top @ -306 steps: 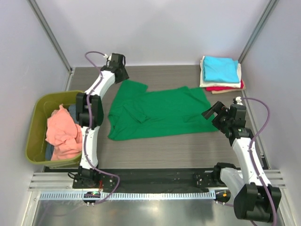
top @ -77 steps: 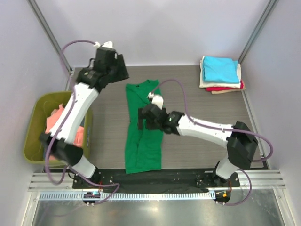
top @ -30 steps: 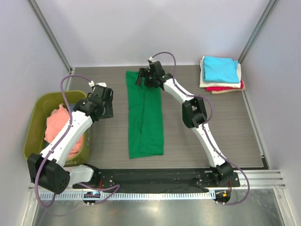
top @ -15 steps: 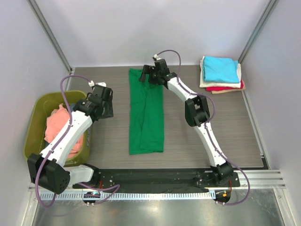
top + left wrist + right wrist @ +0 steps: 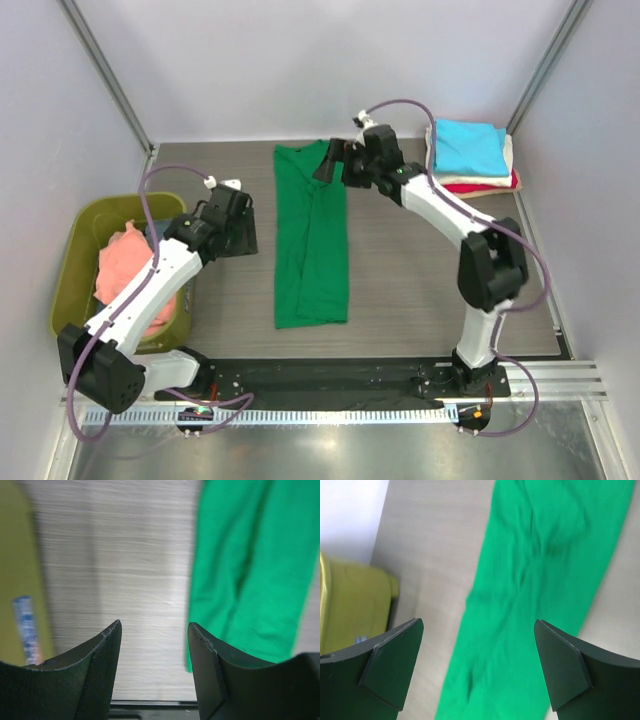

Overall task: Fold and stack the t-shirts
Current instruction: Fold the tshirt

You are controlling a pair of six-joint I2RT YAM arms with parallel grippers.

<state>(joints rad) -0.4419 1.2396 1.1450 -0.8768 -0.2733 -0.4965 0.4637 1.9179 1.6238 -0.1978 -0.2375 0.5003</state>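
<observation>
Currently we note the bright green t-shirt point(image 5: 312, 240) lying as a long narrow strip mid-surface point(image 5: 420, 290), running near to far. We see the right gripper point(image 5: 333, 165) over its far end, jaws spread wide and empty. The left gripper point(image 5: 155, 624) is just left of the strip, jaws parted, pinching nothing.

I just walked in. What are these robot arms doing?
Two robot arms are folding t-shirts. The green t-shirt lies on the table, folded into a long strip. The right arm's fingers hover open over its far end, and the left arm's fingers are open beside it, both empty. Folded shirts sit stacked in the far right corner, cyan on top; a pink shirt waits in the tub.
</observation>
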